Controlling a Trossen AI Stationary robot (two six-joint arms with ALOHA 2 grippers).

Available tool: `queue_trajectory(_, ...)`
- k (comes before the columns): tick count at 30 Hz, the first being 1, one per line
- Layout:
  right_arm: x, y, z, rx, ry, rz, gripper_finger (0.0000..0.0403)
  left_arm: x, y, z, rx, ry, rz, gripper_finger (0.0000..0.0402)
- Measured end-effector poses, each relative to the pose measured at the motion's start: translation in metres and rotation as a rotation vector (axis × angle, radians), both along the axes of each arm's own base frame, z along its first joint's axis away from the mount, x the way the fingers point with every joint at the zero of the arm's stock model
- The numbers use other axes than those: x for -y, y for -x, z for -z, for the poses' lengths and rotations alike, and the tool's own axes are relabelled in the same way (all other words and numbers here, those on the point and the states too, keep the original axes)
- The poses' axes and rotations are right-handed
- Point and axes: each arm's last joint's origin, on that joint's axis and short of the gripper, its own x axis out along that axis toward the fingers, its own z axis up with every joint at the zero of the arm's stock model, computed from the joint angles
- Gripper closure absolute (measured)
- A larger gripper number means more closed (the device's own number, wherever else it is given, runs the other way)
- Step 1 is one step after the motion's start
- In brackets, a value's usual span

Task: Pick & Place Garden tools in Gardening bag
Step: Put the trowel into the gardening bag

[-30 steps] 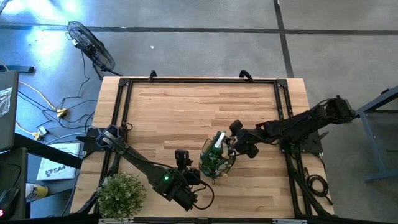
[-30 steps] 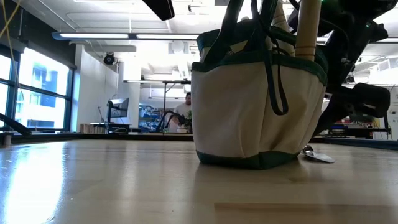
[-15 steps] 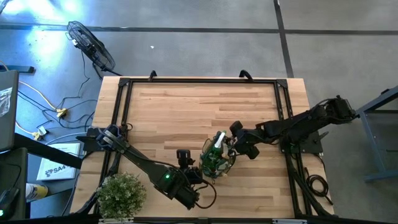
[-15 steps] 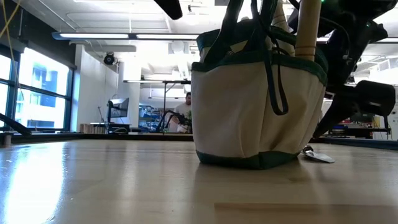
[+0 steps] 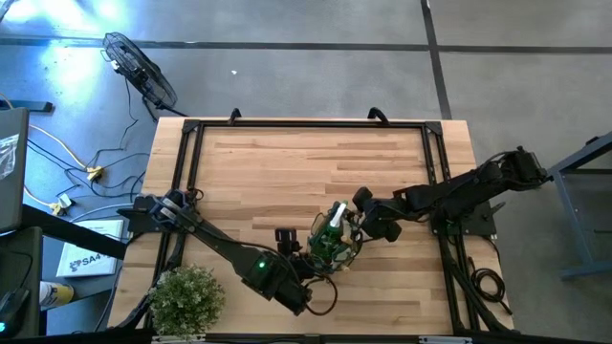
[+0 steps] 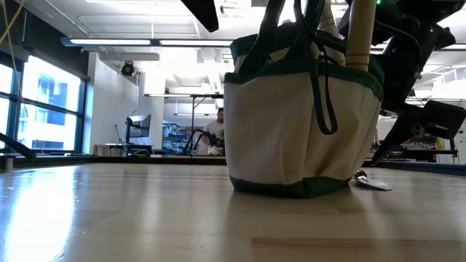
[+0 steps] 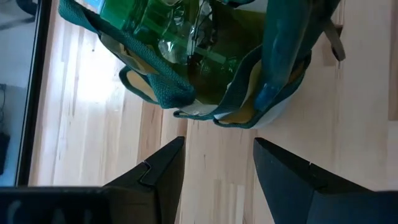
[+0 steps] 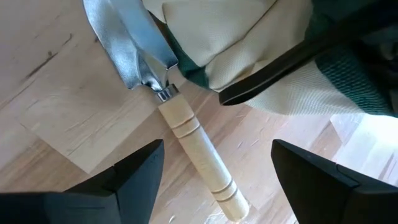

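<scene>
Light wooden table (image 5: pixel 287 162), dark frame along edges. Gardening bag (image 5: pixel 334 248) stands on near-centre boards; wooden-handled trowel (image 8: pixel 163 99) lies flat just beside it; bushy green plant (image 5: pixel 186 298) at near-left corner.

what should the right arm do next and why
Probably lower the right end effector straight onto the trowel's wooden handle and close. In the right wrist view the trowel lies on the table beside the gardening bag, not in it, and its handle sits between the open fingers. The left end effector hovers open by the bag's other side.
</scene>
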Motion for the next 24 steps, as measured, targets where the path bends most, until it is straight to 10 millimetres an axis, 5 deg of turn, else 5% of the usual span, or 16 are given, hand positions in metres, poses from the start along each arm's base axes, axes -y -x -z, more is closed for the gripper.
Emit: queue_trajectory(24,0.007,-0.007,0.026,-0.116,-0.023,0.020,0.0138,0.000,0.000,0.000,0.000,-0.003,0.000,0.0220)
